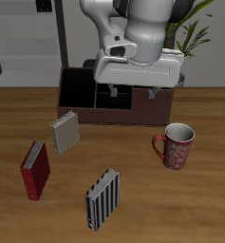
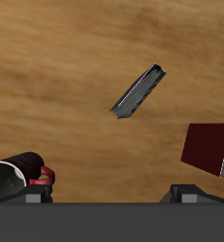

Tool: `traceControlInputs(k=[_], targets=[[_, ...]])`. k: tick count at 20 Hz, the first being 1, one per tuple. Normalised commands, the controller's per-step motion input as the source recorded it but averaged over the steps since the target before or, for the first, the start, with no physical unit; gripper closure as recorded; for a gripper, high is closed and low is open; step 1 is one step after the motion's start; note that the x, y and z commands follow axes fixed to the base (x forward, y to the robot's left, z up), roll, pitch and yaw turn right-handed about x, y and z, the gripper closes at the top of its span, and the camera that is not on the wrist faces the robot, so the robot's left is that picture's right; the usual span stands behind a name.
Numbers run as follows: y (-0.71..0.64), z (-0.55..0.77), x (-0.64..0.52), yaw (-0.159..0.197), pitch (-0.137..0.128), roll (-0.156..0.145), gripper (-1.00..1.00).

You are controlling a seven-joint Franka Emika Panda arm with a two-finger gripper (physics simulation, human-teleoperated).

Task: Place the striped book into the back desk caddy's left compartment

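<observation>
**While the gripper hangs empty: worktop contents listed by place relative to it**

Gripper (image 1: 130, 94): raised above the worktop (image 1: 180, 204), in front of the back desk caddy (image 1: 81, 90). Its two dark fingers (image 1: 112, 91) stand apart with clear space between them, and nothing is held.

Striped book (image 1: 103, 198): thin, black and white lengthwise stripes, standing upright on the wood. It sits well apart from the gripper, toward the worktop's front edge, and touches nothing. The wrist view shows it (image 2: 139, 91) at a slant, alone on bare wood, ahead of the finger bases.

Back desk caddy: low maroon-brown open box with a black interior, behind the gripper and partly covered by the arm. One large black-lined end section is visible past the arm; two smaller cells show beside it, and the other end is mostly hidden. Whether that visible section is the left compartment cannot be told for certain.

Plain grey book (image 1: 65, 131): upright on the wood, between the caddy and the striped book, off to one side of the gripper.

Dark red book (image 1: 35, 170): upright, beyond the grey book from the gripper, nearer the front edge; also seen in the wrist view (image 2: 207, 148).

Red patterned mug (image 1: 177, 145): upright, on the opposite side of the gripper from the books.
</observation>
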Motion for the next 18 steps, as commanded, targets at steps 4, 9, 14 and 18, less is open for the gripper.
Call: traceControlInputs(k=[4, 9, 14, 18], targets=[[-0.17, -0.06, 0.55, -0.031, -0.006, -0.058, -1.00], [-0.16, -0.12, 0.32, -0.022, 0.010, -0.027, -1.00], [-0.20, -0.16, 0.37, -0.040, -0.008, -0.029, -1.00], [-0.05, -0.16, 0.28, -0.056, -0.022, 0.001, -1.00]])
